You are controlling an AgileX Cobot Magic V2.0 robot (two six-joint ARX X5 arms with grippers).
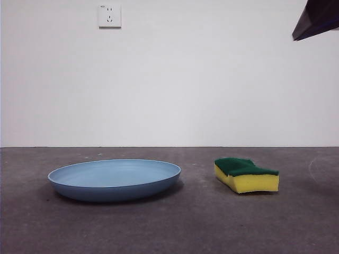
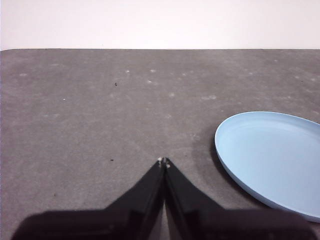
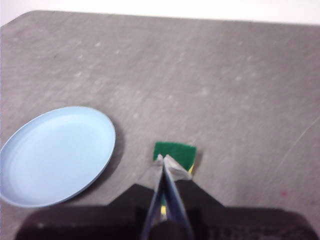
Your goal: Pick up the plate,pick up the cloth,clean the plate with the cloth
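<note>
a light blue plate (image 1: 114,180) rests flat on the grey table (image 1: 169,227), with a yellow sponge (image 1: 247,175), green side up, lying apart beside it. the left gripper (image 2: 163,161) hovers near the plate's rim, jaws pressed together. the right gripper (image 3: 163,159) hangs above the sponge, jaws likewise closed, holding nothing.

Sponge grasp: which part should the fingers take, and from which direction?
Probably from above, fingers closing across the yellow side walls of the sponge. It lies flat on the table, green scouring layer up, well apart from the plate, so the sides look free. The wavy outline narrows mid-length, which likely suits the grip. The right gripper sits above it, shut, and must open first.
</note>
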